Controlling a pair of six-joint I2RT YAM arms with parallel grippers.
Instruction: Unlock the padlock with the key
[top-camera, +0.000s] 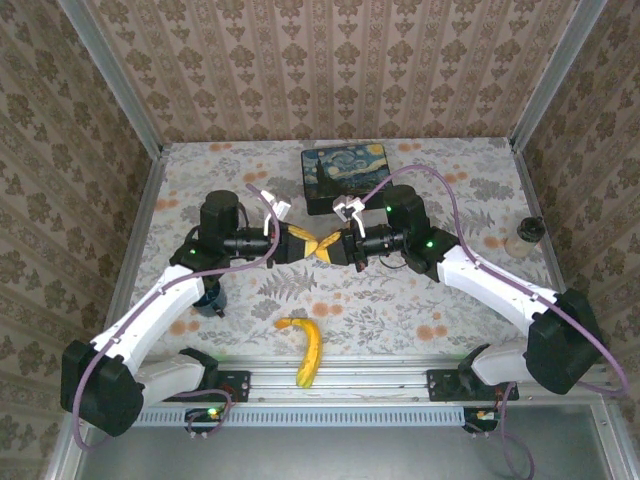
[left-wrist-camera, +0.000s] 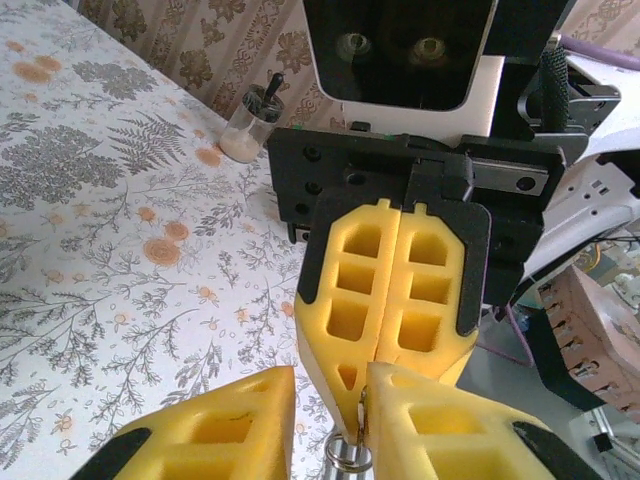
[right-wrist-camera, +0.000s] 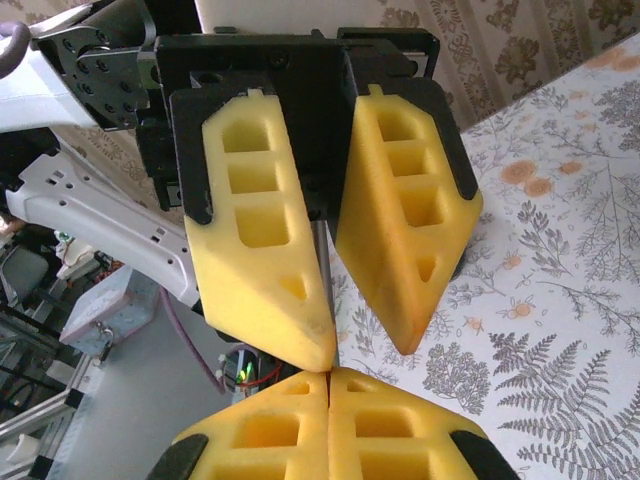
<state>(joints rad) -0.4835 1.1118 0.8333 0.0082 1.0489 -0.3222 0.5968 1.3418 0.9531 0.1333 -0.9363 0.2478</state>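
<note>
Currently we see the left gripper (top-camera: 310, 245) and right gripper (top-camera: 331, 246) tip to tip above the floral table (top-camera: 420, 300). Left jaws are narrowly parted around a small silvery loop (left-wrist-camera: 346, 457); right jaws are pressed together. We cannot tell whether it is the padlock's shackle.

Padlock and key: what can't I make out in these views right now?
- Top external: padlock and key too small, hidden where left gripper and right gripper meet.
- Left wrist: metal ring cut by bottom edge; key ring or shackle, unclear.
- Right wrist: silvery strip between the left jaws, mostly hidden by them.
</note>
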